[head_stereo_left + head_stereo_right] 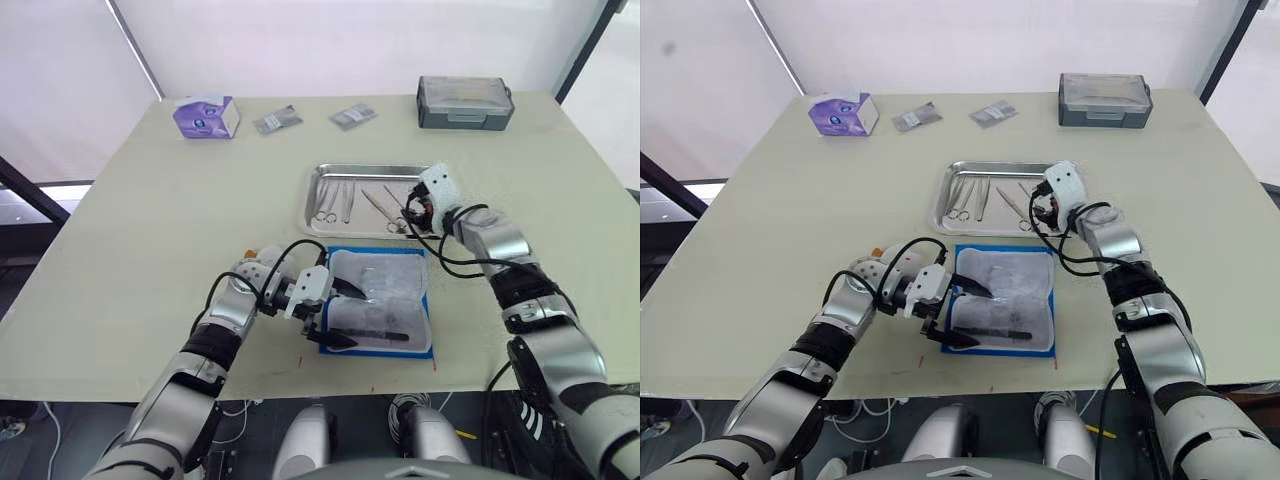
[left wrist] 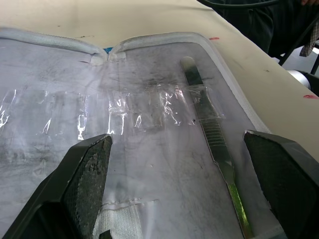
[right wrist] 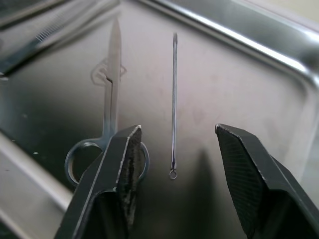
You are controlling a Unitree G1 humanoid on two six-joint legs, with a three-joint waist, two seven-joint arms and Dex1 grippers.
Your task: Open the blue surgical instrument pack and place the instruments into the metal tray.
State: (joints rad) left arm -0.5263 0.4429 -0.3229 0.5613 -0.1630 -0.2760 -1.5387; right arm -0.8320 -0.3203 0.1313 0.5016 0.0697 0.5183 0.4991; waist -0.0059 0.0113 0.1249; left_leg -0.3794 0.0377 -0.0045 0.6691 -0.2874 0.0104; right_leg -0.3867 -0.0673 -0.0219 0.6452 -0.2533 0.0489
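One tool is left in the pack (image 1: 380, 300), by the look of it: a flat scalpel-like handle (image 2: 214, 142) lying on the grey-white lining of the opened blue pouch, which sits on the worktop (image 1: 150, 230) at 6 o'clock from the tray (image 1: 318, 222); your left gripper (image 1: 335, 312) hangs over the pouch's 9 o'clock edge, fingers spread wide and holding nothing, the handle lying between them nearer one finger, though your right gripper seems the one to pick that piece next; your right gripper (image 3: 174, 164) is over the tray's 3 o'clock end, about half open and still opening, also empty, with a thin probe (image 3: 174, 104) lying on the tray floor between its fingers and scissors (image 3: 107, 114) just beside, which suggests a drop just made; several more silver tools (image 1: 340, 200) rest in the tray; judge the job nearly finished.
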